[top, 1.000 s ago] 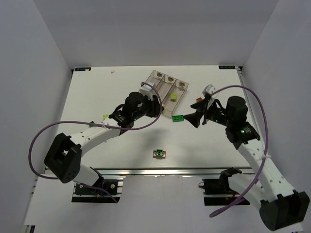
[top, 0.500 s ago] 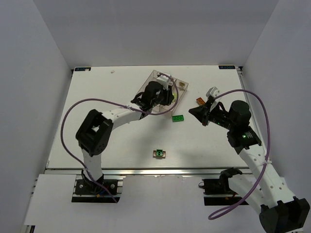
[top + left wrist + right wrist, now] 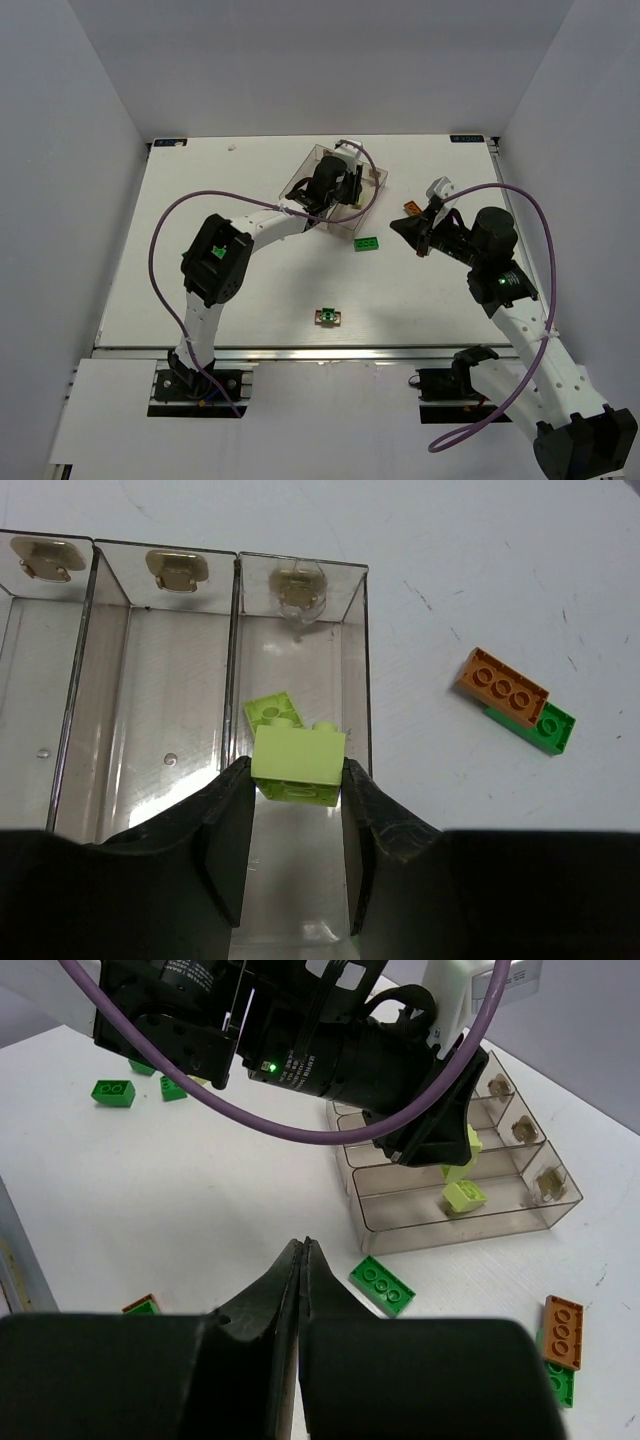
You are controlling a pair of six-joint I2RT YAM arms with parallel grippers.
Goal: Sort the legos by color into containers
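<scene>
My left gripper [image 3: 295,780] is shut on a pale yellow-green lego [image 3: 297,763] and holds it above the rightmost bin of the clear containers [image 3: 365,660]. A second yellow-green lego [image 3: 272,712] lies in that bin. From above, the left gripper [image 3: 340,190] hangs over the containers [image 3: 374,178]. My right gripper [image 3: 304,1245] is shut and empty above bare table, near a bright green lego [image 3: 382,1285]. That right gripper [image 3: 398,228] is right of the green lego [image 3: 367,243]. An orange lego [image 3: 505,687] lies on a green one [image 3: 548,730] beside the containers.
A green and orange-brown lego pair [image 3: 327,317] sits near the table's front middle. Three more green legos [image 3: 113,1092] lie far to the left in the right wrist view. The left arm's purple cable [image 3: 160,240] arcs over the table's left half.
The left arm swung from the table's middle up over the containers, carrying the yellow-green lego. The right gripper went from open to shut and drew back slightly.
</scene>
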